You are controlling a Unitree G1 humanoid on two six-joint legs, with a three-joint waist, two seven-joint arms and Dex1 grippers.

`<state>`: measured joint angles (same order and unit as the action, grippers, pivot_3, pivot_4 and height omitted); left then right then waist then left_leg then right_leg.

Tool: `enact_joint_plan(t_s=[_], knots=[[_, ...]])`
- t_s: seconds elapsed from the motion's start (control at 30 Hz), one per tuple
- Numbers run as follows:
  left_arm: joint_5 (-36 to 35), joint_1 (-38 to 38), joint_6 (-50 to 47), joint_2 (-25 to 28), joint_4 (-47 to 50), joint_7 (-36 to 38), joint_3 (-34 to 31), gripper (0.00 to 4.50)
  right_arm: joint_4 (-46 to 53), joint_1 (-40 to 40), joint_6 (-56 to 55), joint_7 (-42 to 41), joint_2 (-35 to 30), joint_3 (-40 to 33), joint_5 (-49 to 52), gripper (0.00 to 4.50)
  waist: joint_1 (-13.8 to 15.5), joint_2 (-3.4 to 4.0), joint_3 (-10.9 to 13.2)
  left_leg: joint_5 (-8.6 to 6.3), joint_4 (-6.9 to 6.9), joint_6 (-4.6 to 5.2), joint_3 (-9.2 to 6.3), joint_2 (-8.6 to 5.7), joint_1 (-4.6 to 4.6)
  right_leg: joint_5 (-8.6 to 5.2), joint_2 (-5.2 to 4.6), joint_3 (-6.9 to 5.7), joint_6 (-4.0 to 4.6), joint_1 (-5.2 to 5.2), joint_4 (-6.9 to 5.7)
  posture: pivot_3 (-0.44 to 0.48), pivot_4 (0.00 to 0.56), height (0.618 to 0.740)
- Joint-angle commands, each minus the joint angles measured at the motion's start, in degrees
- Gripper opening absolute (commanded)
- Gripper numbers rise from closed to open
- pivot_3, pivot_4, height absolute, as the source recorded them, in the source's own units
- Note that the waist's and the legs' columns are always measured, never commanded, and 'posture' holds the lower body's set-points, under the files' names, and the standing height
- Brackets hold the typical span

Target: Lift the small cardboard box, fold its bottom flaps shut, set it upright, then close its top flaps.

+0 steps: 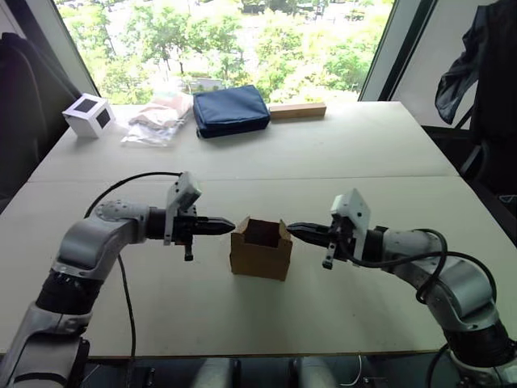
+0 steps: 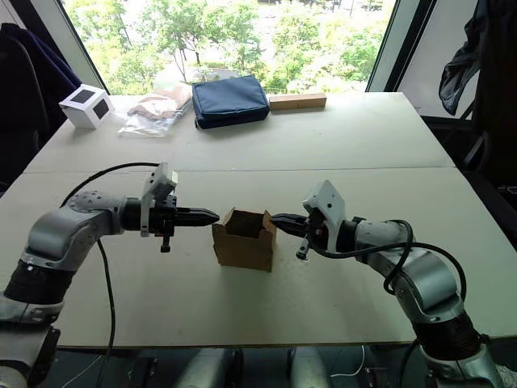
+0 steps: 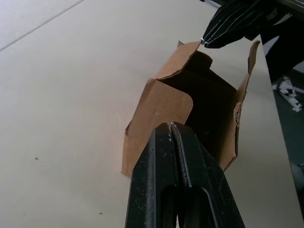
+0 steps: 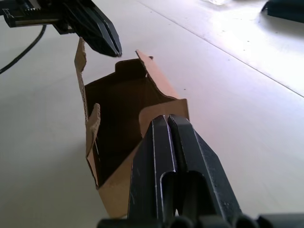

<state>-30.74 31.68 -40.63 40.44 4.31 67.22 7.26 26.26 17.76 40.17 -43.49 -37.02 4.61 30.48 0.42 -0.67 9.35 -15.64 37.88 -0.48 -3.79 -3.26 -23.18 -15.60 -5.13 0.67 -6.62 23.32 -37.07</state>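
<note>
The small cardboard box (image 1: 260,255) stands upright on the table (image 1: 323,153), a little in front of its middle. Its open end faces up and its top flaps (image 3: 167,107) stick up around the dark inside. Its bottom flaps are hidden beneath it. My left gripper (image 1: 229,225) is shut, and its tip rests at the box's left top flap. My right gripper (image 1: 292,228) is also shut, with its tip at the right top flap (image 4: 161,109). Neither holds anything. The two tips point at each other across the opening.
At the table's far edge lie a white cube with black squares (image 1: 89,115), a clear plastic bag (image 1: 157,117), a blue pouch (image 1: 230,111) and a flat wooden block (image 1: 297,110). A black cable (image 1: 121,182) loops by my left arm. Dark cloth (image 1: 485,73) hangs at the right.
</note>
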Motion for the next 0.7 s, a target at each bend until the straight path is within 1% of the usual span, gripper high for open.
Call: enact_joint_plan(t_s=[0.03,0.33,0.7], knots=[[2.3,2.1,3.2,-0.6,-0.9,1.1,1.4,0.04,-0.2,1.0,-1.8,-0.8,0.5,0.7,-0.9,0.0,0.0,0.0,0.0,0.0,0.0,0.0,0.0,-0.01,0.0,0.0,0.0,0.0,0.0,-0.01,0.0,0.0,0.15,0.74],[5.5,2.0,5.9,-3.2,-2.0,1.5,4.1,0.04,-1.4,1.1,-3.0,-1.1,1.3,3.3,-2.8,0.0,-0.2,0.0,0.0,0.0,0.0,0.0,0.0,0.0,0.01,0.0,0.03,0.0,0.0,0.0,-0.01,0.0,0.15,0.74],[6.7,1.7,6.8,-4.2,-2.8,1.7,4.4,0.04,-5.6,3.0,-5.2,-2.3,2.8,6.5,-6.9,0.0,-0.2,0.0,0.0,0.0,0.0,0.0,0.01,0.0,0.01,0.0,0.05,-0.03,0.0,0.02,-0.02,0.0,0.15,0.74]])
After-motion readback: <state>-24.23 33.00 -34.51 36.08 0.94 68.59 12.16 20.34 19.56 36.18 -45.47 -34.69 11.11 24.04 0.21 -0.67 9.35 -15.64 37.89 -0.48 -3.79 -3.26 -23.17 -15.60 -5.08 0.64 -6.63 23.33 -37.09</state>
